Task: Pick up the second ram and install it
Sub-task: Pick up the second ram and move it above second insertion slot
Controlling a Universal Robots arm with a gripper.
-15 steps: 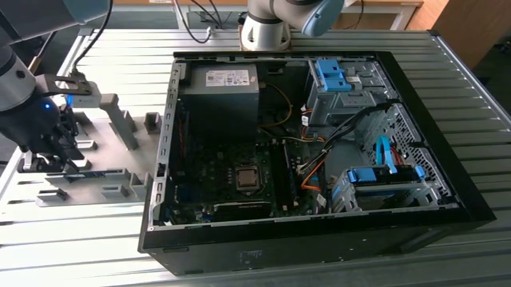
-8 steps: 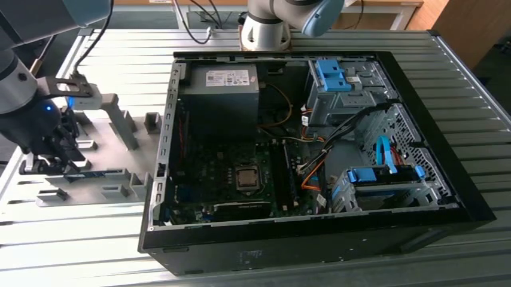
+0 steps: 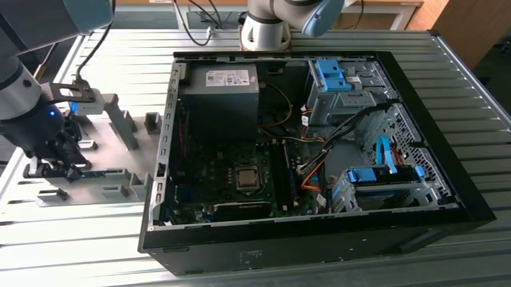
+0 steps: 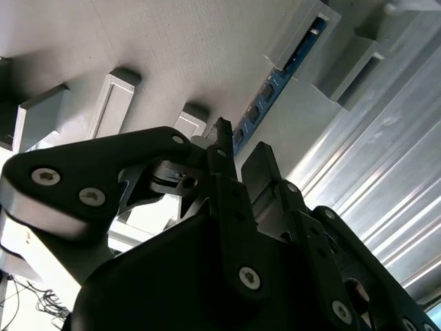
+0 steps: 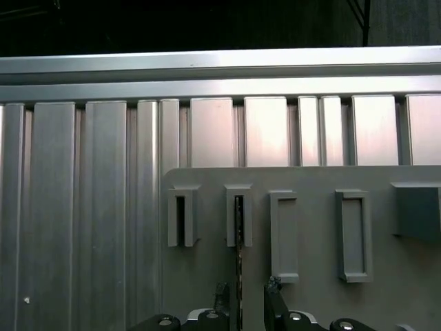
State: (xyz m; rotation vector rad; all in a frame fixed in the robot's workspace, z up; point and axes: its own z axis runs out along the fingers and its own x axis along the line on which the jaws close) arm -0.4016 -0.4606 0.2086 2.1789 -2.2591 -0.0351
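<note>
Blue circuit-board stick, the second ram: lies on its long edge in slotted holders on a grey fixture plate, which rests on the table at the exterior view's left, outside the computer case. In the second wrist view the second ram runs along its slot toward the fingertips. In the first wrist view it shows edge-on as a thin dark line passing through one of the raised holders on the plate. Gripper: black, lowered over the end of the stick farther from the case. In both wrist views its two fingers stand one on each side of the board with a gap to each, so it is released and not yet clamped. Table: ribbed aluminium slats. Computer case: black, lying on its side with the panel off. Contents listed: grey power supply at the far end, motherboard with processor socket in the middle, bright-blue drive-bay clips toward the exterior view's right, with loose coloured cables between them.
</note>
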